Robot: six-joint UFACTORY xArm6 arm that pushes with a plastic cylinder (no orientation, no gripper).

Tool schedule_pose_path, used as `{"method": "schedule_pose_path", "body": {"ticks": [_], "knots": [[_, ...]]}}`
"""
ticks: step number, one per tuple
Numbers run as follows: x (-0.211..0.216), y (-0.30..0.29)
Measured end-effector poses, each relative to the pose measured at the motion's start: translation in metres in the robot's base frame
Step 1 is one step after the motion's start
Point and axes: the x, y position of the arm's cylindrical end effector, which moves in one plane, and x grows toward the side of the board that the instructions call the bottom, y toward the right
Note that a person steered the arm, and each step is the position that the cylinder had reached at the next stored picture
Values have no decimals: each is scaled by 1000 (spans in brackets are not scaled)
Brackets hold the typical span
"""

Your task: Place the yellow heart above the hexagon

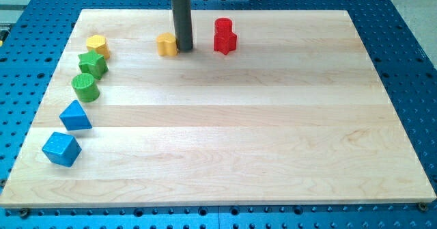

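A: The end effector here is a plain dark rod with nothing to open or close, so it has hold of nothing. My tip [184,49] sits down on the worktop [225,140] near the view's top, a little toward the view's left of centre.

B: And the yellow heart?

A: The yellow heart [166,44] is just to the view's left of my tip. It looks to be touching the rod's side, or very nearly; I cannot tell for certain.

B: What lies on the other side of the tip?

A: To the view's right of it, near but apart, is a red block [224,40] with a lobed outline, and a second red block [222,26] sits just behind that one, toward the view's top. They touch or overlap in this view. The second one's exact shape I cannot make out.

B: Where is the hexagon?

A: The yellow hexagon [97,46] is well to the view's left of my tip, at about the same height in the view, close to the worktop's left edge. The heart lies between the tip and the hexagon, but much closer to the tip.

B: Anything else on that side?

A: A line running down and leftward from the hexagon: a green star [93,64], just below it, then a green cylinder [85,87], a blue triangle [75,115] and a blue cube [61,149]. All are far from my tip.
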Motion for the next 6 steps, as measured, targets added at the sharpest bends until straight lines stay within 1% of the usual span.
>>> {"method": "schedule_pose_path", "body": {"ticks": [1,2,3,4,5,6], "knots": [[34,6],[42,-15],[21,-41],[4,-80],[-5,-66],[-36,-87]]}}
